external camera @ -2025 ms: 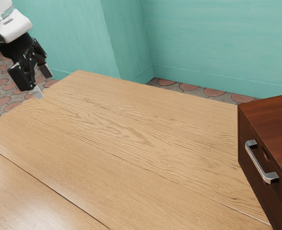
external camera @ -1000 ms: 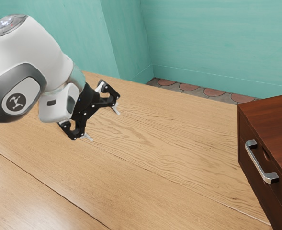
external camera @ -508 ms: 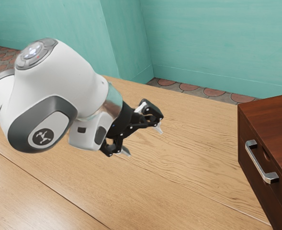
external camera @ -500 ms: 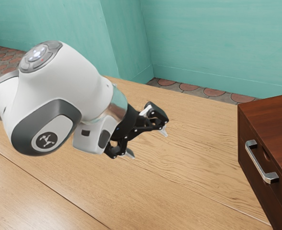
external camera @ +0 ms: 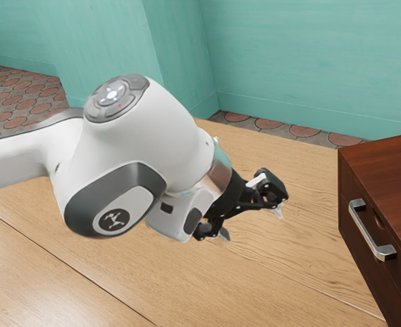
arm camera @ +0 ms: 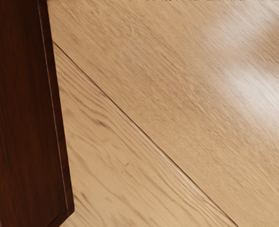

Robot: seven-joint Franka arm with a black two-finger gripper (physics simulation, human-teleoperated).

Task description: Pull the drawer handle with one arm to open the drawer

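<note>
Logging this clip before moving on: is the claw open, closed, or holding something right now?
Claw: open, holding nothing, well apart from the drawer handle.

Home-like room: teal walls (external camera: 309, 54), tile floor (external camera: 23, 102), wooden table (external camera: 302, 170), dark drawer cabinet (external camera: 384, 160).

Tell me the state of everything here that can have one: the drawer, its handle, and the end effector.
Drawer: looks shut, front flush with the cabinet.
Handle: untouched, nothing gripping it.
End effector: open and empty, above the table, short of the handle.
</note>
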